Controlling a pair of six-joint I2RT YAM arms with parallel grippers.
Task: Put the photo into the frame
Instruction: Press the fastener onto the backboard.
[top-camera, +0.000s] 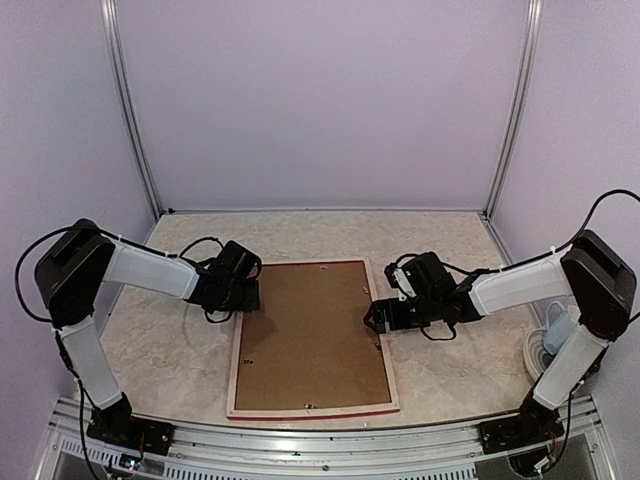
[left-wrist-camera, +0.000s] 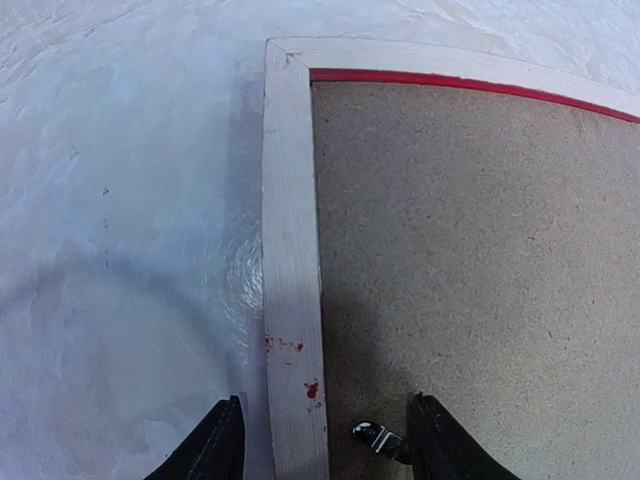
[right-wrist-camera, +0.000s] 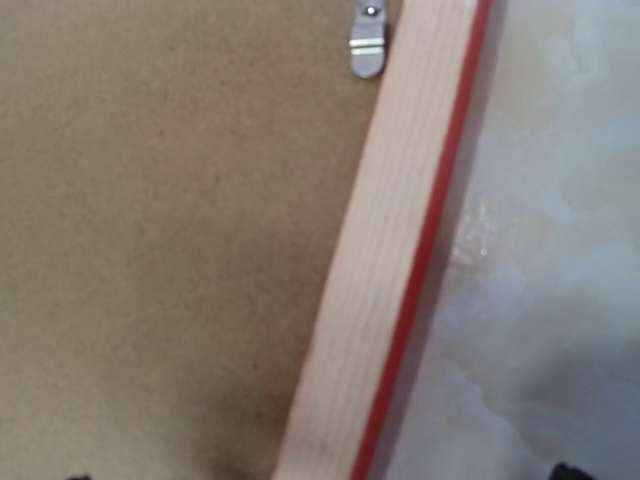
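Snagging on the metal clip (left-wrist-camera: 378, 437) or a shove of the frame (left-wrist-camera: 292, 250) is being risked, since the left gripper (left-wrist-camera: 327, 445) and right gripper (top-camera: 378, 318) are being held fingers apart astride its left and right rails, gripping nothing, as it is lying back-up on the table (top-camera: 170, 340), photo unseen

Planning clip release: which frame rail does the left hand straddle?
The long rail on the left hand's side, near its far corner: one finger outside it, one over the backing board.
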